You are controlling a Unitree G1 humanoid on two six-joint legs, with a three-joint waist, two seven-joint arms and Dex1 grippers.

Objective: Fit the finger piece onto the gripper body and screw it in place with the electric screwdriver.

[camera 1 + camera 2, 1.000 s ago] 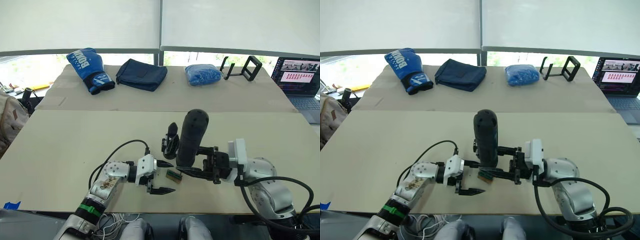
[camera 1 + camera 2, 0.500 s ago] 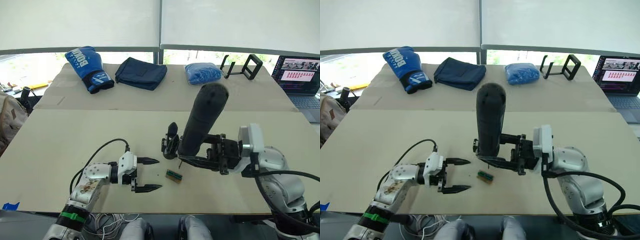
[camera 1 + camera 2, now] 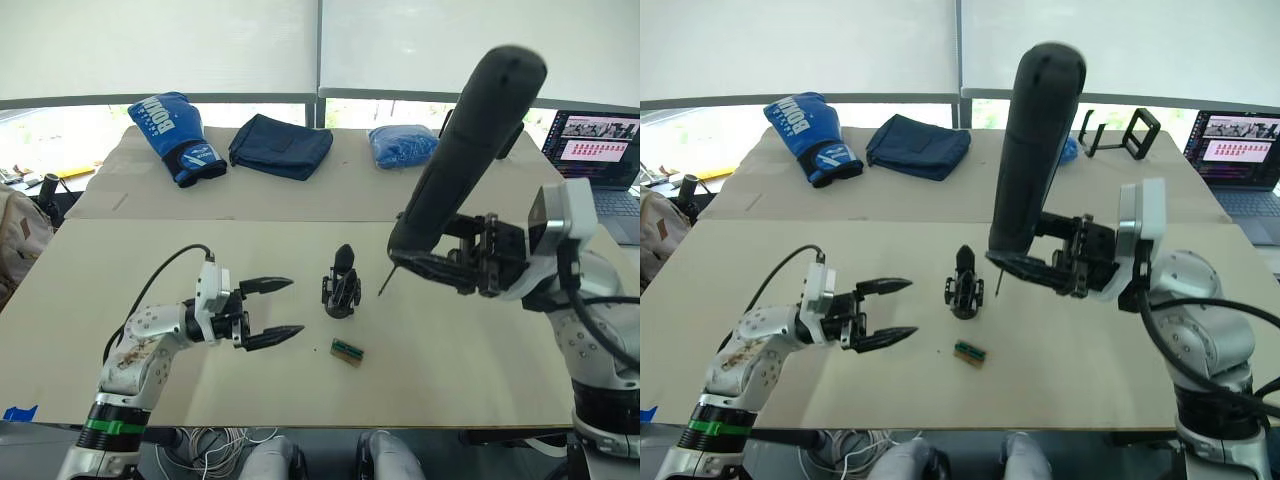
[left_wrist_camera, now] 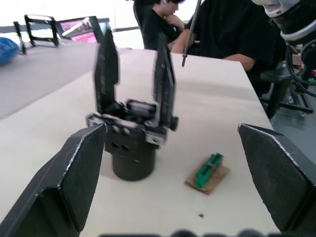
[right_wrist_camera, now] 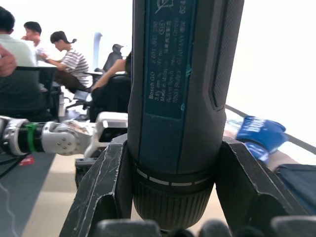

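The gripper body [image 3: 341, 290] stands on the counter [image 3: 120, 270], apparently with both fingers upright, so fitting looks done; screwing seems left. The right gripper [image 3: 455, 262] clamps the screwdriver [image 3: 462, 150], bit raised beside the body. The left gripper [image 3: 266, 310] hovers open nearby, empty. No containers.

Beige table [image 3: 120, 270] with gripper body [image 3: 341, 285] beside green-and-brown block [image 3: 347, 351]

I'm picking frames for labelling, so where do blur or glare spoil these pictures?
Left wrist view: the gripper body has smeared upright fingers, and the background people are soft. Right wrist view: the window behind the electric screwdriver is blown out white, though its label reads sharply. Head views: the blinds glare; the tabletop is evenly lit.
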